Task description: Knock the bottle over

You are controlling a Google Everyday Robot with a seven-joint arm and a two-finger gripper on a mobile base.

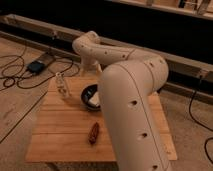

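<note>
The bottle point(61, 84) is small, slim and clear. It stands upright near the back left corner of the wooden table point(60, 130). My arm bends at a white elbow point(86, 45) above the table's back edge. From there the gripper point(93, 69) hangs down right of the bottle, above the far side of a dark bowl point(90, 96). It is apart from the bottle, and the thick arm link point(132, 110) in front hides little of it.
The dark bowl holds something white at the table's middle. A reddish-brown oblong object point(94, 132) lies near the front edge. Black cables point(15, 80) and a small box point(36, 66) lie on the floor to the left. A dark rail point(45, 31) runs behind.
</note>
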